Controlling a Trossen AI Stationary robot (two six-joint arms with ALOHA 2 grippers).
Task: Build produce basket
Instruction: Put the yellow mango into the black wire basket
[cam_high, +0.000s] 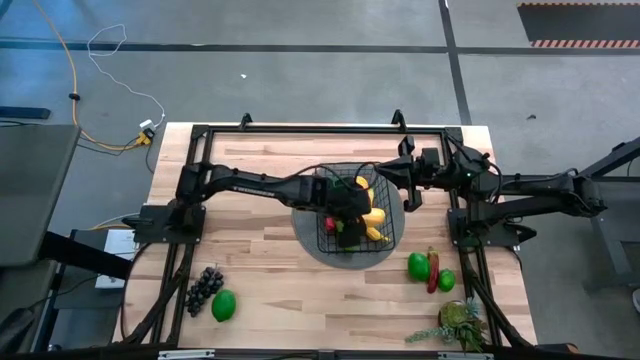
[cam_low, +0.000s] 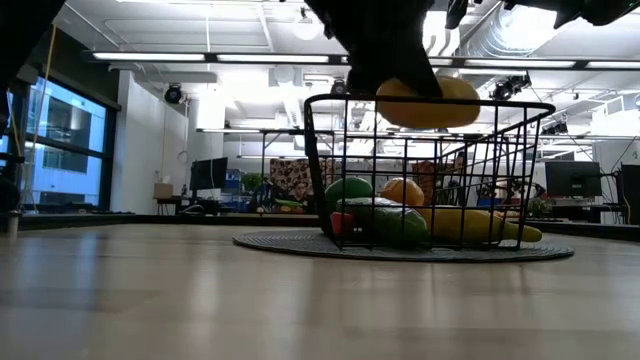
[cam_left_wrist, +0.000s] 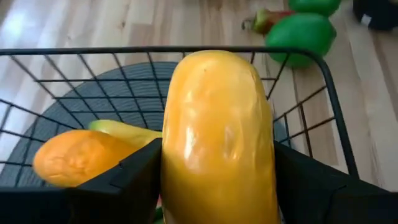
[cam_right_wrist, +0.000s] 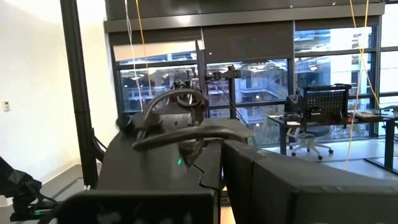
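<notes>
Now we see the left gripper (cam_left_wrist: 217, 186) squeezing a big yellow fruit (cam_left_wrist: 217, 137) just above the basket (cam_high: 358, 212), which sits on the round mat (cam_high: 310, 240) mid-table. The right gripper (cam_high: 412, 172) waits closed, empty, behind the basket.

Between the matt black plastic fingers (cam_left_wrist: 124, 180) of our left gripper (cam_left_wrist: 217, 180) we see a glossy, smooth yellow fruit (cam_left_wrist: 217, 137), its skin faintly wrinkled. Just below it, the basket (cam_left_wrist: 323, 93) is thin black wire, and beneath that lies a dark grey woven mat (cam_left_wrist: 118, 93). Beyond the gripper, the shiny green fruit (cam_left_wrist: 301, 34) rests on pale, satin-finished wooden planks (cam_left_wrist: 93, 25).
</notes>
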